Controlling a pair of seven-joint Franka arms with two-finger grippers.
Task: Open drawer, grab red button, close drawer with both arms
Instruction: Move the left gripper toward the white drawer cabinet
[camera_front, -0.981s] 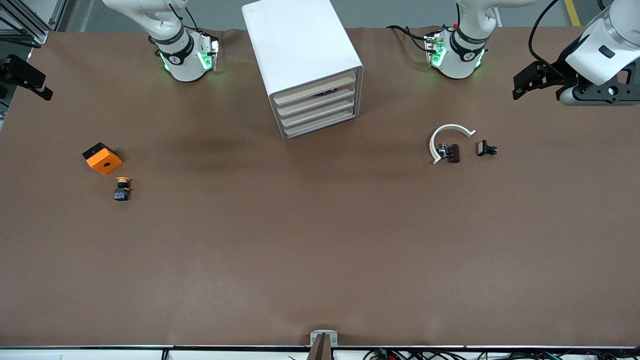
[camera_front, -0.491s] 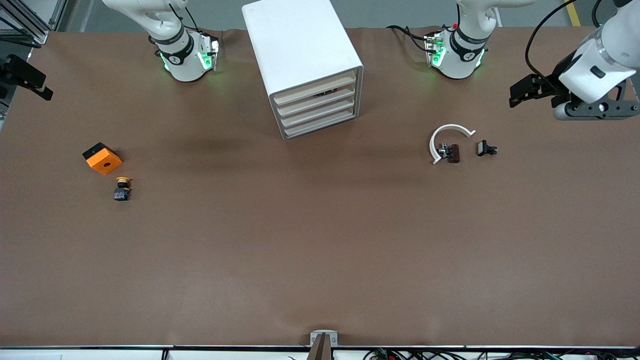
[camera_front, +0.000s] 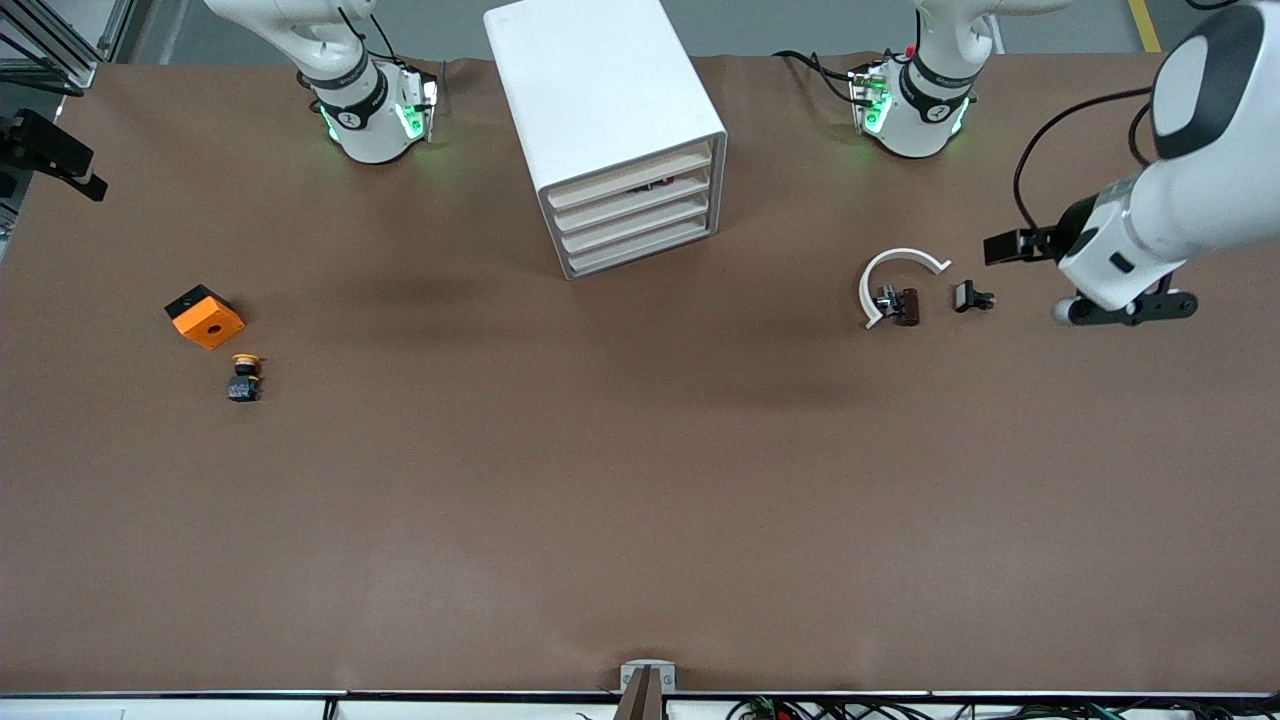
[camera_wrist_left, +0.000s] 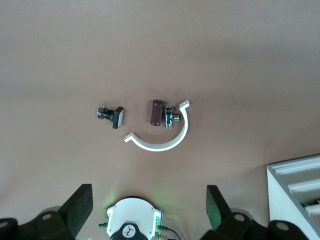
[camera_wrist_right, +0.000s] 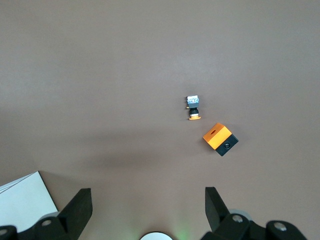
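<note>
The white cabinet (camera_front: 600, 100) stands between the two arm bases, with all four cream drawer fronts pushed in. The top drawer (camera_front: 628, 171) is shut. A small dark and red thing (camera_front: 664, 183) shows in the gap just under its front; I cannot tell if it is the button. My left gripper (camera_front: 1125, 308) is open and empty, high over the table's left-arm end, beside small dark parts; its fingers show wide apart in the left wrist view (camera_wrist_left: 145, 207). My right gripper (camera_wrist_right: 148, 207) is open and empty, high over the right-arm end.
A yellow-capped button (camera_front: 243, 377) lies beside an orange block (camera_front: 205, 316) at the right-arm end; both show in the right wrist view. A white curved piece (camera_front: 895, 272), a brown part (camera_front: 906, 306) and a black part (camera_front: 970, 296) lie under the left arm's reach.
The left arm has swung from the table's end toward the front camera and now hangs beside the small black part. The right arm has not moved. The drawers are unchanged.
</note>
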